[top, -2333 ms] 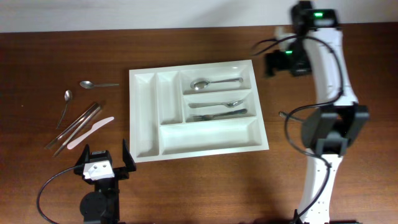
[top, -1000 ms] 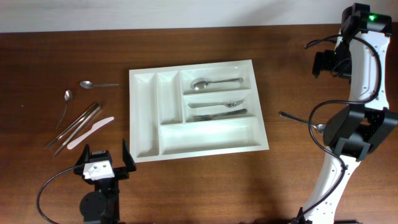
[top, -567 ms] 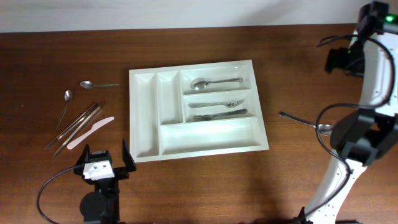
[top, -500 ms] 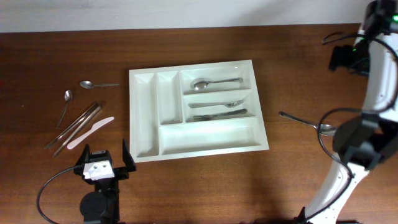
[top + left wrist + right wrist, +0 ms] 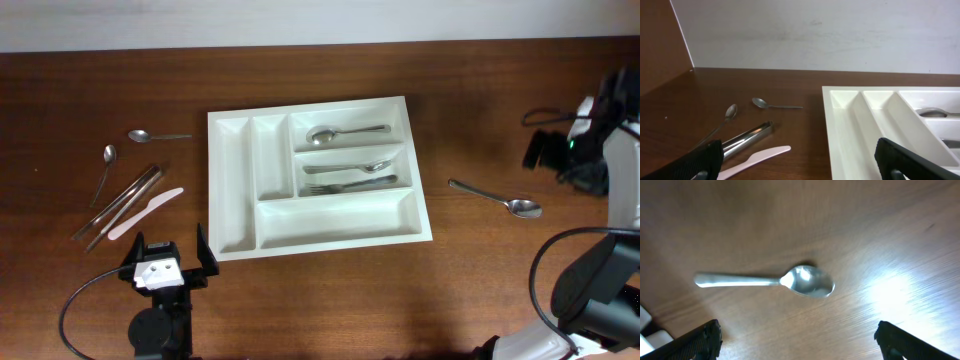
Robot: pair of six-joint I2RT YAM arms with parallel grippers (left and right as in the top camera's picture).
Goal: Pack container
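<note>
right end effector (image 5: 797, 330) wide, empty, aimed at stray spoon (image 5: 765, 281) | guessing it's lining up a grab for the spoon | left end effector (image 5: 170, 248) wide, idle at near edge

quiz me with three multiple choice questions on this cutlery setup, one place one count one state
1. Where is the loose spoon, relative to the tray? A left B right, on the table C inside
2. Pieces inside the tray? A three B one C five
3. The right gripper is A shut on the spoon B open, empty C shut, empty
Answers: B, bare wood right of the tray; A, top spoon, second spoon, fork; B, jaws wide apart, spoon untouched.
</note>
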